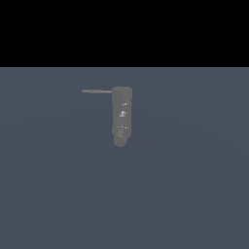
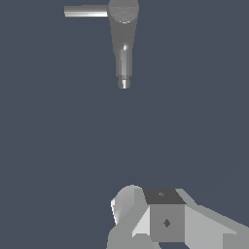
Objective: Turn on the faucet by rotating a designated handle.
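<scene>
The faucet [image 1: 121, 114] is a dull grey stubby cylinder with a rounded end and small pale glints, standing alone on the blue-grey floor. Its handle [image 1: 96, 91], a thin grey rod, sticks out level from the cylinder's far end toward the exterior view's left. The wrist view shows the same faucet [image 2: 123, 39] and handle [image 2: 86, 11] some way off from my gripper [image 2: 151, 214]. Only pale blocky parts of the gripper show at the picture's edge, well clear of the faucet and touching nothing. The arm does not appear in the exterior view.
A flat blue-grey floor [image 1: 194, 185] spreads around the faucet on all sides. A black band fills the exterior view above it.
</scene>
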Robot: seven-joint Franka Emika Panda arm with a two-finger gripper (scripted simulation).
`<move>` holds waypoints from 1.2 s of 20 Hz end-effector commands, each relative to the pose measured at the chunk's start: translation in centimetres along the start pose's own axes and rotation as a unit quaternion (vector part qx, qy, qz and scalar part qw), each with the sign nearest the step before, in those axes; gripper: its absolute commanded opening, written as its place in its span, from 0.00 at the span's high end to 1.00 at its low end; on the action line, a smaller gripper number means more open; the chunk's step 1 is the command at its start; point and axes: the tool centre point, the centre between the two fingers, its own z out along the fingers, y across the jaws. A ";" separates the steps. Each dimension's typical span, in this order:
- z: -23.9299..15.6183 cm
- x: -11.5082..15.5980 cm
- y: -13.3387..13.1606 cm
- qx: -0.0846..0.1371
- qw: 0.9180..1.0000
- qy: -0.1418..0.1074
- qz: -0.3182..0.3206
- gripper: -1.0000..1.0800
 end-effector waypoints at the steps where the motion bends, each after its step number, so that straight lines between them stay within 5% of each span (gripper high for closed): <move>1: 0.4 0.3 -0.7 0.000 1.000 0.000 0.013 1.00; 13: 3.9 3.2 -5.8 0.005 0.993 0.000 0.115 1.00; 24: 7.5 7.4 -10.7 0.010 0.975 0.000 0.223 1.00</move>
